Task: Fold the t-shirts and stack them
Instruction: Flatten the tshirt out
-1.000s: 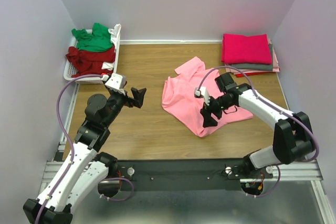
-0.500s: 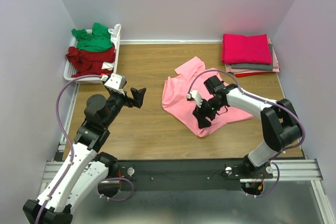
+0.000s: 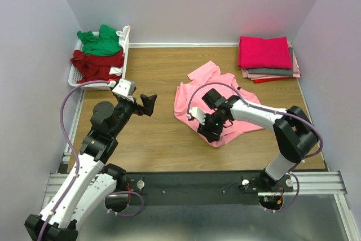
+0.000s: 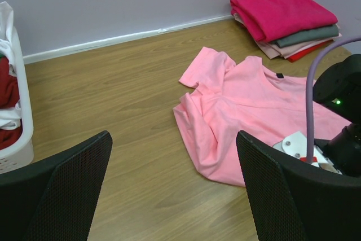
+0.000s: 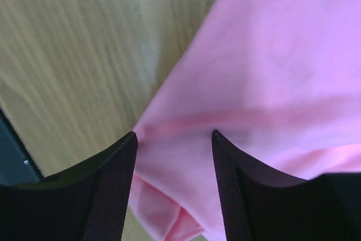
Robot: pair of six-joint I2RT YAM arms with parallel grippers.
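Note:
A light pink t-shirt lies crumpled in the middle of the table, its dark neck label showing in the left wrist view. My right gripper is down on the shirt's near corner. Its jaws stand open astride a raised fold of pink cloth, fingertips at the fold's edge, the right gripper not clamped. My left gripper hovers wide open above bare wood left of the shirt, the left gripper holding nothing. Folded magenta, grey and other shirts form a stack at the back right.
A white slotted basket stands at the back left holding a green shirt and a dark red shirt. Its wall shows at the left edge of the left wrist view. Walls close in the table on three sides.
My right gripper has moved left across the pink shirt to its near corner, and its jaws have narrowed around a fold. The left arm has stayed still.

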